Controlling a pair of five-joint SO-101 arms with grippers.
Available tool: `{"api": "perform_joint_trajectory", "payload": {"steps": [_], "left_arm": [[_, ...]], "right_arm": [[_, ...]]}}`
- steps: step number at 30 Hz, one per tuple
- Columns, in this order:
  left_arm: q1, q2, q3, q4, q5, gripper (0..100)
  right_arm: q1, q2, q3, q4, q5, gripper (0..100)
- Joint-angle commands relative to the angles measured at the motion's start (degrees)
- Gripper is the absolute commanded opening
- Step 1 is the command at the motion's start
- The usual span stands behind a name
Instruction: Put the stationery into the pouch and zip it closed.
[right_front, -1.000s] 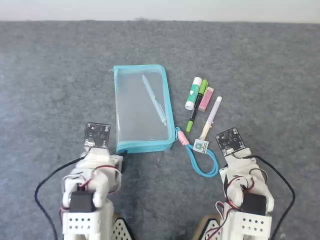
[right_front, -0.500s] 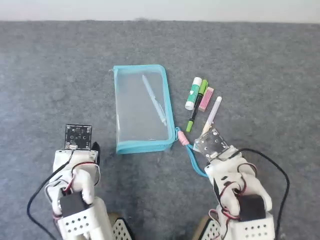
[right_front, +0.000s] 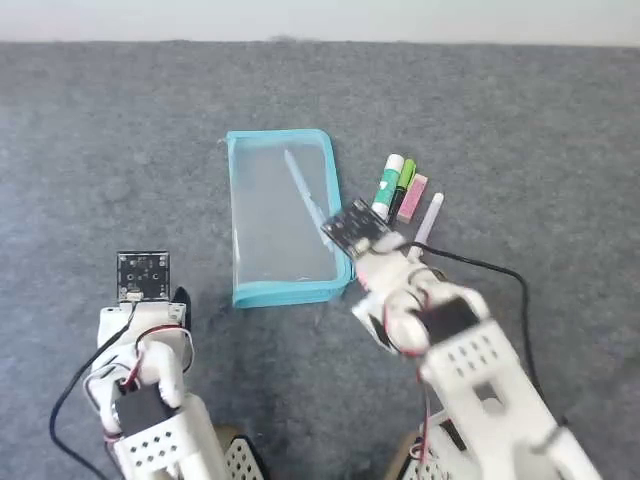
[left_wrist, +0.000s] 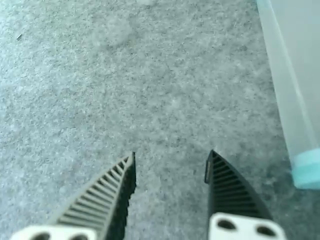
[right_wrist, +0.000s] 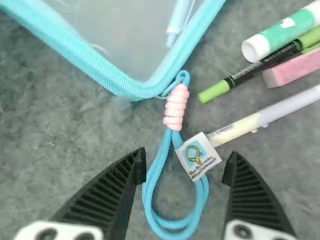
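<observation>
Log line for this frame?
right pincer open above strap | left pincer open over carpet beside pouch | glue stick, marker, eraser, pen outside pouch

Bright, even, diffuse light with only faint, soft shadows

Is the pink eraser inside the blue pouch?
No, the pink eraser lies on the grey mat beside the green pen, outside the pouch.

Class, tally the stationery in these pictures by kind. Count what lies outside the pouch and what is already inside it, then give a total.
Pens: 3 (green pen and pale pen outside, clear pen inside the pouch)
Glue stick: 1
Pink eraser: 1
Total: 5
</observation>
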Motion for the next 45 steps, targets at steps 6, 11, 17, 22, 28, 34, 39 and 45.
{"api": "perform_joint_trajectory", "payload": {"steps": [6,11,17,22,28,34,39,45], "left_arm": [[-0.44,0.18,-0.57,0.35,0.62,21],[-0.44,0.18,-0.57,0.35,0.62,21],[-0.35,0.18,-0.57,0.35,0.70,21],[-0.26,0.18,-0.57,0.35,0.70,21],[-0.26,0.18,-0.57,0.35,0.70,21],[-0.18,0.18,-0.57,0.44,0.70,21],[-0.18,-0.09,-0.57,0.09,0.88,21],[-0.18,-0.18,-0.92,-7.82,0.70,21]], "right_arm": [[0.57,19.74,-9.67,-6.90,-3.96,26.0],[0.22,27.74,-16.53,-6.90,-4.66,26.0],[1.27,36.09,-21.98,-6.99,-4.66,26.0],[1.45,41.89,-22.77,-9.71,-4.66,25.8],[1.54,42.68,-22.86,-9.71,-4.84,12.5],[1.54,40.57,-22.77,-9.54,-8.35,0.6],[2.24,36.00,-21.71,-7.34,-8.18,0.7],[6.02,22.20,-21.80,-1.27,-6.59,0.7]]}}
